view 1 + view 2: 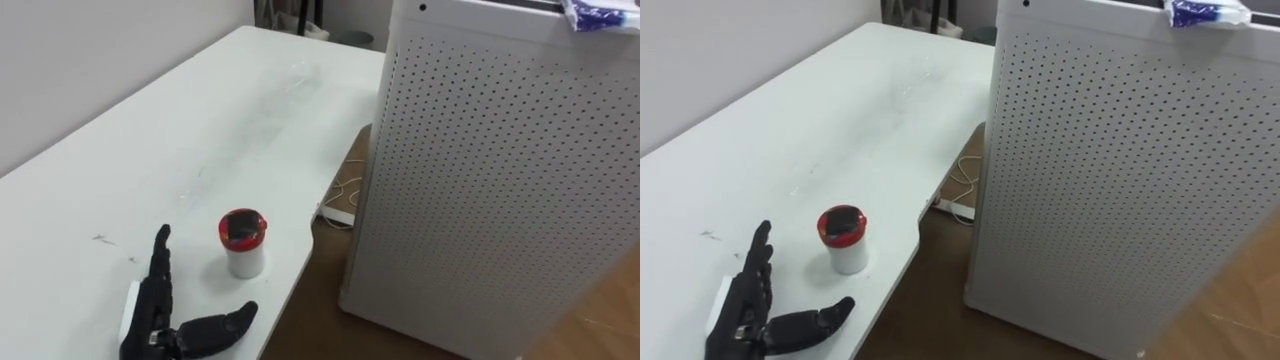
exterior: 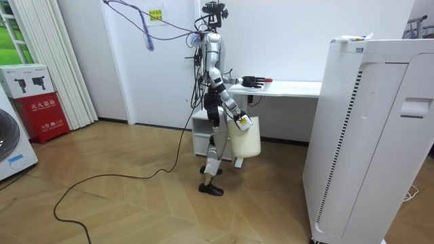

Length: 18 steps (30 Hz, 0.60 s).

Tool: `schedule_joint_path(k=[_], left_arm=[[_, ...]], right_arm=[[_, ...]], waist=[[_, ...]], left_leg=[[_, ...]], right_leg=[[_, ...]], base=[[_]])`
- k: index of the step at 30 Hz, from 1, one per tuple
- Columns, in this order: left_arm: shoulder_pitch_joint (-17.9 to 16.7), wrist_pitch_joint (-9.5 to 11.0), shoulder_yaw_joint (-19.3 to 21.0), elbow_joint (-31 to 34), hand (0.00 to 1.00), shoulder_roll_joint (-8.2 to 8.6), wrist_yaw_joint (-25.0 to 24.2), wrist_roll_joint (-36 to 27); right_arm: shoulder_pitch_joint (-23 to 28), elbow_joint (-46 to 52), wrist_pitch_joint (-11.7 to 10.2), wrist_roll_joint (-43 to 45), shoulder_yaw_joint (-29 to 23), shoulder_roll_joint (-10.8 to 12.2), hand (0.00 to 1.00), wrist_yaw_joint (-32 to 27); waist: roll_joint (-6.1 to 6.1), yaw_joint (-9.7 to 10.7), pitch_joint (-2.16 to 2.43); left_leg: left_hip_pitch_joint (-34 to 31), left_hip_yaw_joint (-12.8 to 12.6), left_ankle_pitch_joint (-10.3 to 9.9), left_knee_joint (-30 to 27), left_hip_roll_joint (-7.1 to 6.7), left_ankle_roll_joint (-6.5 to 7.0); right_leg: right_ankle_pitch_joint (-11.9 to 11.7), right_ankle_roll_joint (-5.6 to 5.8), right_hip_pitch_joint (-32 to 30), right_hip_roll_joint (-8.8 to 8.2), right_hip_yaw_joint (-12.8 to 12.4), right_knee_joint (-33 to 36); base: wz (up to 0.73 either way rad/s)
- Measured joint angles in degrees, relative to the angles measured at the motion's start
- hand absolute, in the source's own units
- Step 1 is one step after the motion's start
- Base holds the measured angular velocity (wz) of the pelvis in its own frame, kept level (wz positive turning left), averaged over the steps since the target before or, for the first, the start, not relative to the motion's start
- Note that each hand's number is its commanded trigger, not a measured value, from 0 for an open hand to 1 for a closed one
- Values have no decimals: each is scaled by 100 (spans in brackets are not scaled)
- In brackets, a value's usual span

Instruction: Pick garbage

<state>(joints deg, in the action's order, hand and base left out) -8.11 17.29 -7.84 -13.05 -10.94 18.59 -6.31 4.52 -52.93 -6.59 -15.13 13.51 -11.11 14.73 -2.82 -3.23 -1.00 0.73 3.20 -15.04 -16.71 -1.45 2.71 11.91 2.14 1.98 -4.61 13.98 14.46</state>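
Note:
A small white cup with a red lid (image 1: 243, 243) stands upright near the front edge of the white table (image 1: 200, 120). My left hand (image 1: 160, 310) lies open just left of the cup, fingers straight and thumb spread toward it, a short gap between them. In the room view I stand at the table's end with that left hand (image 2: 254, 82) stretched over the top beside the cup (image 2: 269, 80). My right hand (image 2: 241, 121) hangs at my side and holds a white bucket (image 2: 245, 139) by its rim, off the floor.
A tall white perforated appliance (image 1: 500, 180) stands on the wood floor close to the table's right edge. A blue and white packet (image 1: 600, 12) lies on its top. A power strip (image 1: 335, 214) and cords lie on the floor between the two.

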Motion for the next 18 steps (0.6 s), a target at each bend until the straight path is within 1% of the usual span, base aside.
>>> schedule_joint_path(k=[2, 5, 8, 9, 13, 15, 18], left_arm=[[106, 0, 23, -1, 0, 2, 27, -39], [208, 2, 58, -42, 0, 2, 153, -34], [254, 2, 63, -138, 0, 2, 279, -37], [323, 2, 62, -223, 0, 6, 318, -37], [545, 2, 103, -453, 0, 10, 391, -32], [585, 2, 103, -451, 0, 10, 444, -34], [690, 2, 105, -451, 0, 10, 446, -37]], right_arm=[[14, 0, 0, 14, -12, 1, 100, 0], [11, 1, -3, 63, -22, 0, 100, 24], [18, -1, -3, 215, -20, 0, 100, 35], [18, -1, -3, 240, -19, 1, 100, 35], [17, -2, -3, 372, -21, 11, 100, 40], [18, -8, -2, 424, -20, 15, 100, 40], [18, -20, 0, 439, -20, 22, 100, 41]], waist=[[13, 28, -7], [16, 123, -4], [-1, 187, -11], [-17, 209, -20], [-74, 231, -28], [-87, 251, -19], [-88, 260, -18]], left_leg=[[6, -1, 0, 7, 2, -1], [57, -1, 2, 40, 11, -2], [145, -19, 6, 105, 18, -8], [162, -20, 6, 105, 21, -8], [176, -113, 6, 106, 48, -9], [171, -120, 6, 106, 51, -9], [169, -140, 6, 110, 58, -10]], right_leg=[[0, 0, 0, 1, -10, 1], [1, 0, 21, 10, -47, 6], [1, 0, 67, 28, -121, -2], [1, 0, 90, 32, -124, -12], [-5, -9, 95, 52, -153, -16], [-13, -19, 99, 57, -155, -42], [-32, -23, 102, 71, -190, -71]], base=[[0], [-5], [-6], [0], [-4], [0], [-3]])
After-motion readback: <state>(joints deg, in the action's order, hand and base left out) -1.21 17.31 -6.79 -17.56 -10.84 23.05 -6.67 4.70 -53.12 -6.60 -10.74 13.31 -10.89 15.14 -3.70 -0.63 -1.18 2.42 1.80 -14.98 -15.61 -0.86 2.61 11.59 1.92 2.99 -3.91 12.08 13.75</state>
